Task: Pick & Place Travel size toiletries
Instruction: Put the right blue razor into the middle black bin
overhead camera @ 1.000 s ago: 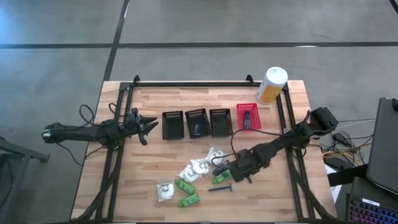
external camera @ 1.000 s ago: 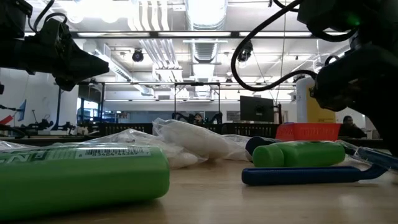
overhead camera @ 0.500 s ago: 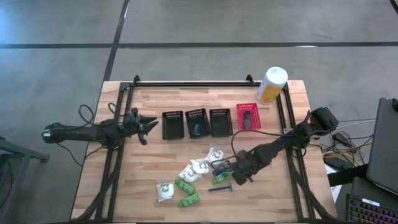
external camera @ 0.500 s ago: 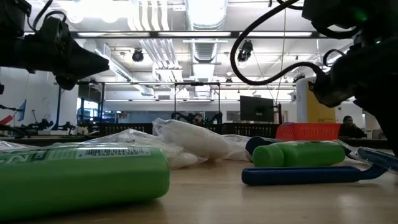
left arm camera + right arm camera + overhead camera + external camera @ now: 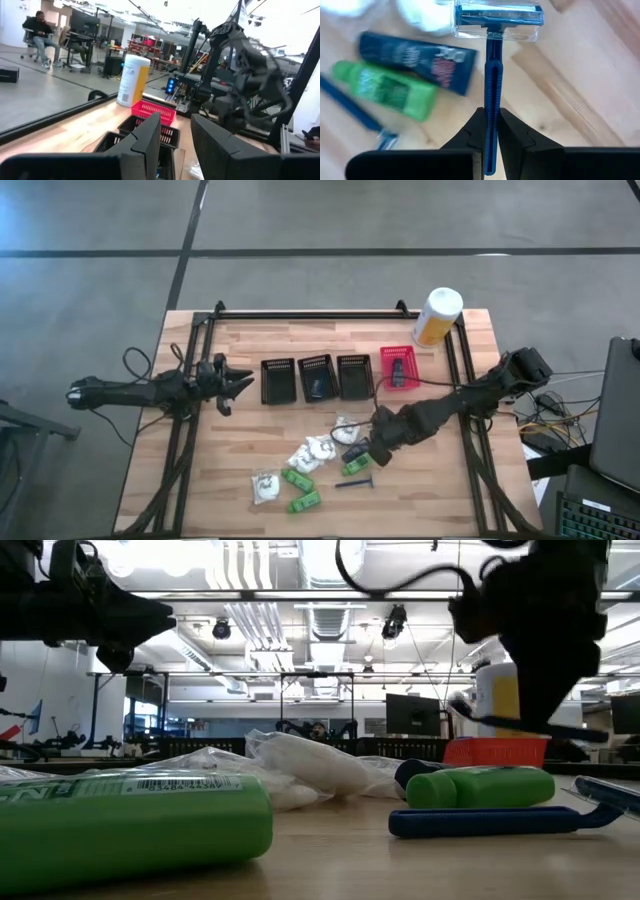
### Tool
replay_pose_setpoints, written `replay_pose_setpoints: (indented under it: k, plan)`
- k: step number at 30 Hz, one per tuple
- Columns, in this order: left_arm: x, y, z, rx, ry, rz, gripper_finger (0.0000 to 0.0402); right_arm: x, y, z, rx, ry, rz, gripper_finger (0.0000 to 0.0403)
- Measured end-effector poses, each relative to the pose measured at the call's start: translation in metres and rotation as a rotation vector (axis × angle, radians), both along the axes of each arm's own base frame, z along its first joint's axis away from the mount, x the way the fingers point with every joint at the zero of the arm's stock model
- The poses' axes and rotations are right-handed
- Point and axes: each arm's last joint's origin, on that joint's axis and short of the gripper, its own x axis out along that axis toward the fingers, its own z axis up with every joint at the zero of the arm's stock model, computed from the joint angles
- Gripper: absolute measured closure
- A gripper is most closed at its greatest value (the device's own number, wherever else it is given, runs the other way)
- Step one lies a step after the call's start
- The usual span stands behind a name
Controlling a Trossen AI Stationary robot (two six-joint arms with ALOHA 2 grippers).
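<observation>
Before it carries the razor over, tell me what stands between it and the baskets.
Nothing visible. The right gripper holds the blue razor above the table, jaws shut on its handle. Bare wood lies between it and the basket row.

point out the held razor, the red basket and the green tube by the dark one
razor (image 5: 492, 75): right wrist view, blue handle.
red basket (image 5: 385, 358): high view, left rim.
green tube (image 5: 387, 89): right wrist view, middle of body.
</observation>
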Motion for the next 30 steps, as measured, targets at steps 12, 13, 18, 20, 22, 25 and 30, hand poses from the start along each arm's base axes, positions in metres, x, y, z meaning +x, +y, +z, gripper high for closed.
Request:
replay_pose_setpoints:
  k: [12,13,18,20,22,25,30]
  plan:
    - [0.025,-0.007,-0.005,0.100,0.086,-0.086,0.0286,0.033,-0.022,0.044,-0.044,-0.157,0.101,0.0378]
    - [0.029,-0.008,-0.002,0.113,0.090,-0.090,0.0286,0.035,-0.024,0.045,-0.051,-0.162,0.102,0.0378]
    - [0.054,-0.011,0.005,0.164,0.164,-0.101,0.0286,0.036,-0.032,0.043,-0.064,-0.158,0.108,0.0378]
    - [0.064,-0.012,0.006,0.182,0.206,-0.104,0.0286,0.035,-0.033,0.041,-0.063,-0.151,0.121,0.0375]
    - [0.076,-0.014,0.010,0.213,0.225,-0.107,0.0286,0.035,-0.034,0.040,-0.065,-0.149,0.123,0.0372]
    - [0.093,-0.019,0.006,0.325,0.292,-0.128,0.0286,0.036,-0.034,0.040,-0.068,-0.151,0.131,0.0371]
    - [0.121,-0.038,0.007,0.628,0.382,-0.116,0.0286,0.036,-0.035,0.040,-0.066,-0.154,0.146,0.0370]
